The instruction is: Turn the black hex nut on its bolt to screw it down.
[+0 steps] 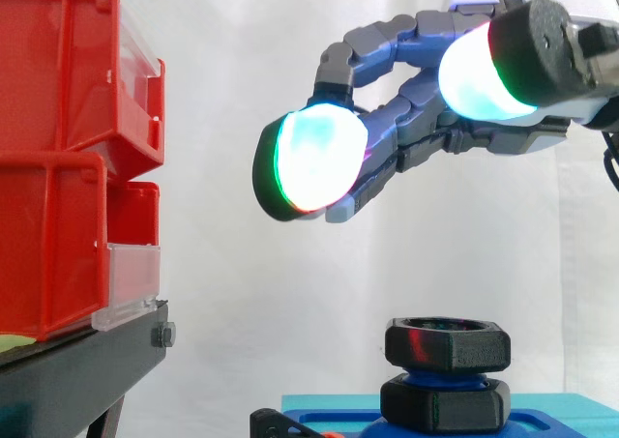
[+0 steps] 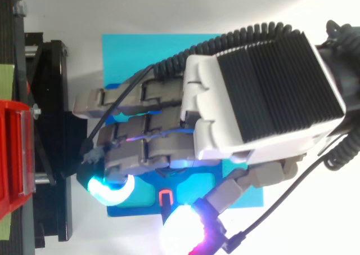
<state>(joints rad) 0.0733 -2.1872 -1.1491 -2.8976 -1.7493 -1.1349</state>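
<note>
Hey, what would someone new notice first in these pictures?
The hand with its glowing fingertips hangs open at upper right in the side view, above and clear of the upper black hex nut. Red bins are stacked at left on a black stand.

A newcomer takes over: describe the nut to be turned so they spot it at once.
Find the blue base low in the side view, under the hand. Two black hex nuts are stacked on its blue bolt; yours is the upper nut, raised clear of the base, unlike the lower nut.
</note>
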